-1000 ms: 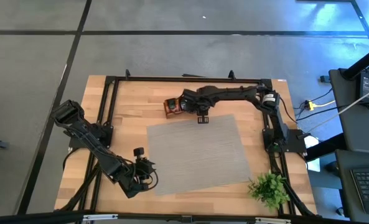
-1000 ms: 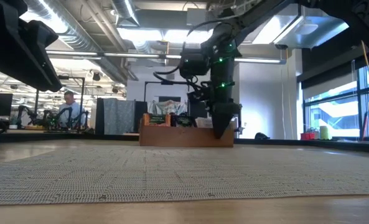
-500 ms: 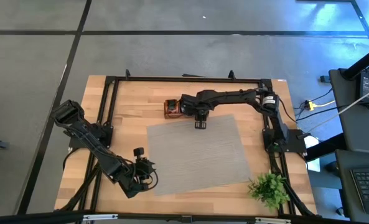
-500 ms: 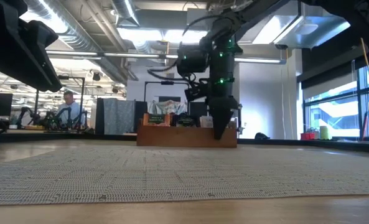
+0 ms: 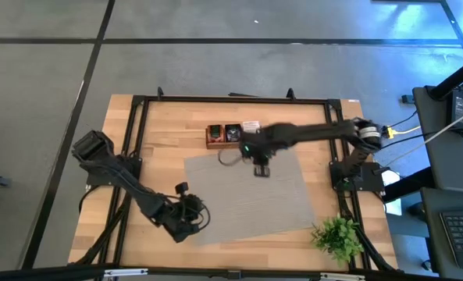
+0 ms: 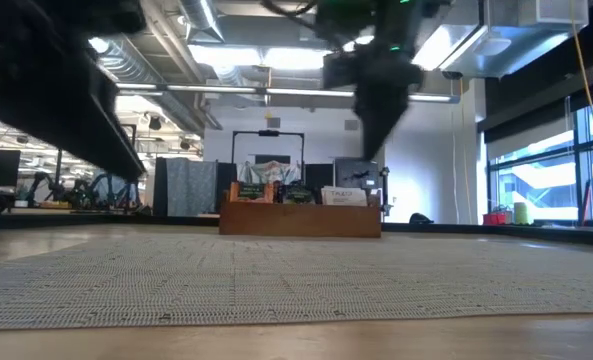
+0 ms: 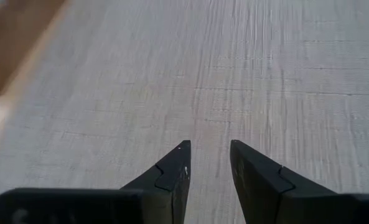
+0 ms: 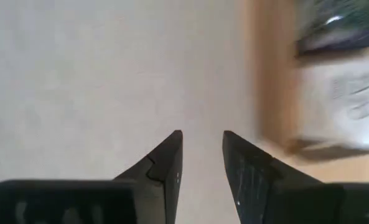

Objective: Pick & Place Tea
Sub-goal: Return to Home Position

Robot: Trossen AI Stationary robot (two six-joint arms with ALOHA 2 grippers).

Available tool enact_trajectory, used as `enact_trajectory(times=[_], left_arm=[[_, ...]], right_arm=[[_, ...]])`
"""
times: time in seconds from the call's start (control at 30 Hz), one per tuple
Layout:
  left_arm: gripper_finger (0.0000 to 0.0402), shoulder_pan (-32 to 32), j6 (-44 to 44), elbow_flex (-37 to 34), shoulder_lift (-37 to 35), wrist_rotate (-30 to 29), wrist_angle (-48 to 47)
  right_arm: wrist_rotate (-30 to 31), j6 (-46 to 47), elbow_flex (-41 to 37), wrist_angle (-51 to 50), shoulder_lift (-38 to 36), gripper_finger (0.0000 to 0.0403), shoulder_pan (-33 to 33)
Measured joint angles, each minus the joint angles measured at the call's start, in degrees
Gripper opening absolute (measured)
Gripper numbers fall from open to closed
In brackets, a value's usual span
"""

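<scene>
Table [image 5: 161, 133]: light wood inside a black frame, with a grey mat [image 5: 247, 195] over its middle.

Right arm [image 5: 317, 134]: you see it reach in from the right side. The right gripper [image 8: 201, 137] hangs over the far part of the mat, just nearer than the tray and raised well above it. Its claw is released, fingers apart, with nothing between them.

Left arm [image 5: 129, 183]: note it lies along the near-left of the table. The left gripper [image 7: 208, 146] is low over the mat's near-left edge. Its claw is also released and empty.

Tray [image 6: 301, 220]: it stands at the far edge of the mat, long side across.

Plant [image 5: 339, 234]: near-right corner, well apart from both grippers.

Tea [image 5: 233, 133]: you will find all of it in the tray, orange in the left section, dark in the middle, white in the right. The sachets stand above the wall.
</scene>
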Motion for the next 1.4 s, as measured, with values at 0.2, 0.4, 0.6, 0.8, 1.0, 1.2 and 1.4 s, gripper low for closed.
enact_trajectory(times=[0.2, 0.4, 0.6, 0.8, 1.0, 1.2, 1.4], left_arm=[[0.0107, 3.91, -0.17, 0.02, 3.54, 5.27, 1.77], [0.0110, 6.59, 0.14, 0.04, 4.10, 11.47, 1.88], [0.0107, 8.68, -1.10, 0.04, 4.10, 13.84, 0.50], [0.0111, 11.27, -4.48, 0.04, 4.05, 17.24, -3.61], [0.0109, 13.15, -5.89, 0.17, 3.87, 18.24, -6.88], [0.0108, 13.73, -5.85, 0.17, 3.83, 19.07, -7.09], [0.0111, 13.44, -6.15, -0.02, 2.53, 18.91, -8.95]], right_arm=[[-1.91, 8.64, -19.47, 11.29, -8.58, 0.0117, 7.52], [-1.80, 16.32, -35.07, 27.44, -13.66, 0.0117, 13.44], [-1.78, 22.02, -41.62, 32.31, -13.57, 0.0117, 16.81], [-1.16, 25.62, -43.73, 37.88, -13.68, 0.0117, 19.92], [-1.71, 27.44, -43.79, 39.13, -13.57, 0.0117, 23.17], [-1.31, 27.90, -43.80, 39.18, -13.56, 0.0117, 23.67], [-0.04, 27.71, -43.89, 39.77, -13.55, 0.0117, 23.65]])
